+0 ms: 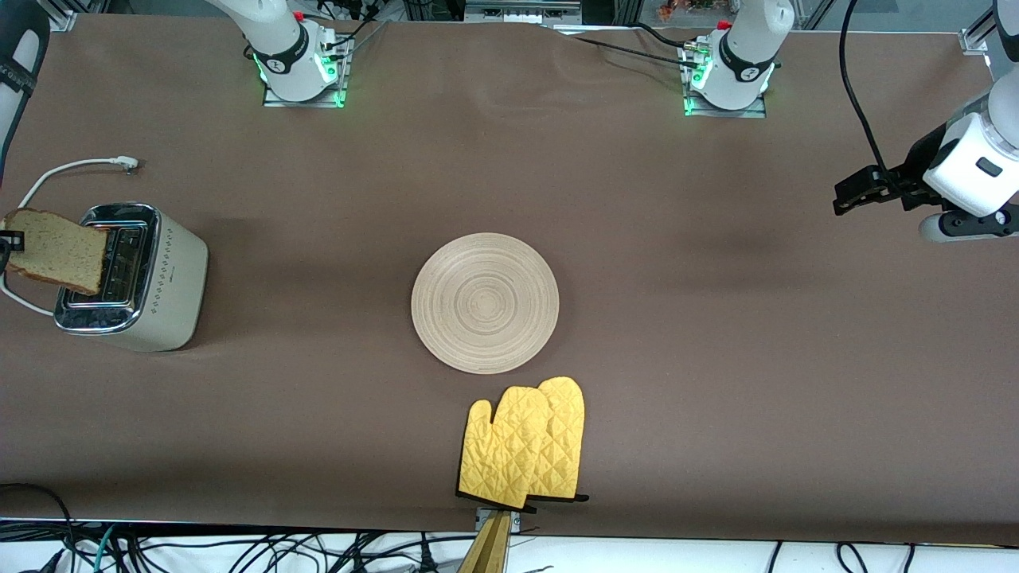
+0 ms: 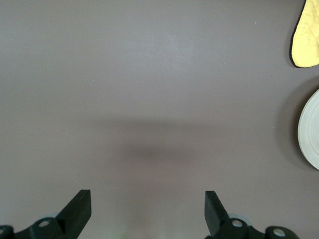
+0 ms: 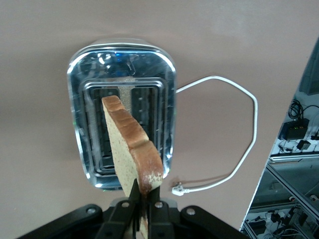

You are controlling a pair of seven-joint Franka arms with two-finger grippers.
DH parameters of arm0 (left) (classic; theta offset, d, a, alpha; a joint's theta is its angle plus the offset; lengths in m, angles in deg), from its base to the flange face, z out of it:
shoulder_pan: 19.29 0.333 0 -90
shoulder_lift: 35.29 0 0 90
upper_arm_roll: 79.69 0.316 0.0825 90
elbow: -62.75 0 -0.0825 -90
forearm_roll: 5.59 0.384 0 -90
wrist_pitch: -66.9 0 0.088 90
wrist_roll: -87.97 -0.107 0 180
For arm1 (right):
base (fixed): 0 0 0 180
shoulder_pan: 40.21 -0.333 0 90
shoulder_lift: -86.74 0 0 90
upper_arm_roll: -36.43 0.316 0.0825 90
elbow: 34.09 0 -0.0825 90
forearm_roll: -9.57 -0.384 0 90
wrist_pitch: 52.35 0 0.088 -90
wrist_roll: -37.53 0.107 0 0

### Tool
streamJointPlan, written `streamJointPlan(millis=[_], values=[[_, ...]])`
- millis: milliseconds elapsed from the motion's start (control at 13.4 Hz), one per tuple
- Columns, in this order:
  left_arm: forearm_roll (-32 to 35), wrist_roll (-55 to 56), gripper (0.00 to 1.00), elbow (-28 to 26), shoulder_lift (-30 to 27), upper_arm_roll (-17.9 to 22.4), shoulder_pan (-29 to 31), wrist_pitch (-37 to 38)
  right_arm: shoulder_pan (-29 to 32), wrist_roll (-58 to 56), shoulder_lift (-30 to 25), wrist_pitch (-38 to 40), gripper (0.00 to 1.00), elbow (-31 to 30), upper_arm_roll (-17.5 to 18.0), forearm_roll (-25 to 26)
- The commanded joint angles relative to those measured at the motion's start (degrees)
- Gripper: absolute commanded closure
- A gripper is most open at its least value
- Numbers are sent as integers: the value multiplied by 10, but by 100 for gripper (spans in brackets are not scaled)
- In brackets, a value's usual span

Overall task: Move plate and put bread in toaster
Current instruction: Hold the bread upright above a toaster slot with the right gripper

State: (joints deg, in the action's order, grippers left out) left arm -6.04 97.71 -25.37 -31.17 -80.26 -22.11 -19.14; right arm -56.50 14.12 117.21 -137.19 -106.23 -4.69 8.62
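1. Tabletop [image 1: 716, 318]: covered w/ plain brown sheet, slightly creased near the arm bases. Black cables run along the edge nearest the front camera; metal framing and more cables visible at the bases' edge.
2. Plate [image 1: 485, 303]: lies flat mid-tabletop, nothing on it.
3. Yellow quilted oven mitts [image 1: 525, 444]: two, overlapping, just nearer the front camera than the plate, apart from it.
4. Toaster [image 1: 135, 278]: stands at the right arm's end of the tabletop, chrome top up, slots open. White cord [image 1: 72, 169] curls off it onto the sheet, plug lying loose.
5. Right pincer [image 3: 140, 209]: up in the air over the toaster, fingers clamped together on one edge of the bread [image 1: 56, 251]. Slice held on edge, tilted, its free end over the toaster's slots; can't tell if it touches the chrome.
6. Left pincer [image 1: 856, 195]: in the air over bare sheet at the left arm's end, fingers [image 2: 77, 209] wide apart, holding nothing, touching nothing. Arm waits. Its wrist view shows plate rim and a mitt tip at the frame edge.
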Motion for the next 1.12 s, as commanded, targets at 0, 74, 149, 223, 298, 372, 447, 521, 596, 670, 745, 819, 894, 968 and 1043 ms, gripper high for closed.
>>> streamJointPlan(millis=[0, 74, 149, 223, 298, 372, 447, 521, 596, 670, 745, 819, 894, 968, 1043], values=[[-13, 3, 0, 12, 5, -2, 6, 8, 13, -10, 14, -22, 100, 3, -4, 9], [-13, 3, 0, 13, 4, -2, 6, 8, 17, -9, 18, -27, 100, 3, -4, 9], [-13, 3, 0, 13, 4, -2, 6, 8, 18, -9, 22, -31, 100, 3, -4, 9], [-13, 3, 0, 13, 5, -2, 6, 8, 20, -9, 26, -38, 100, 2, -4, 9], [-13, 3, 0, 13, 4, -2, 6, 8, 20, -9, 29, -42, 100, 2, -3, 9], [-13, 3, 0, 13, 5, -2, 6, 8, 21, -8, 33, -47, 100, 2, -3, 8], [-13, 3, 0, 13, 5, -2, 6, 8, 20, -7, 35, -48, 100, 0, -3, 6], [-13, 3, 0, 12, 4, -3, 6, 7, 20, -5, 36, -48, 100, 0, -2, 3], [-13, 3, 0, 12, 5, -2, 6, 8, 20, -3, 36, -48, 100, 0, -1, 3], [-13, 3, 0, 13, 5, -2, 6, 8, 19, -1, 37, -48, 100, -1, -1, 2], [-13, 3, 0, 13, 5, -2, 6, 7, 17, 2, 40, -48, 100, -2, 0, 1], [-13, 3, 0, 13, 5, -2, 6, 8, 13, 2, 41, -45, 100, -4, 0, 0], [-13, 3, 0, 12, 5, -2, 6, 7, 11, 2, 40, -40, 100, -5, 0, 0], [-13, 3, 0, 13, 5, -2, 6, 8, 9, -2, 40, -39, 100, -8, 0, 0], [-13, 4, 0, 12, 5, -2, 6, 8, 8, -6, 40, -38, 100, -15, 0, 0]])
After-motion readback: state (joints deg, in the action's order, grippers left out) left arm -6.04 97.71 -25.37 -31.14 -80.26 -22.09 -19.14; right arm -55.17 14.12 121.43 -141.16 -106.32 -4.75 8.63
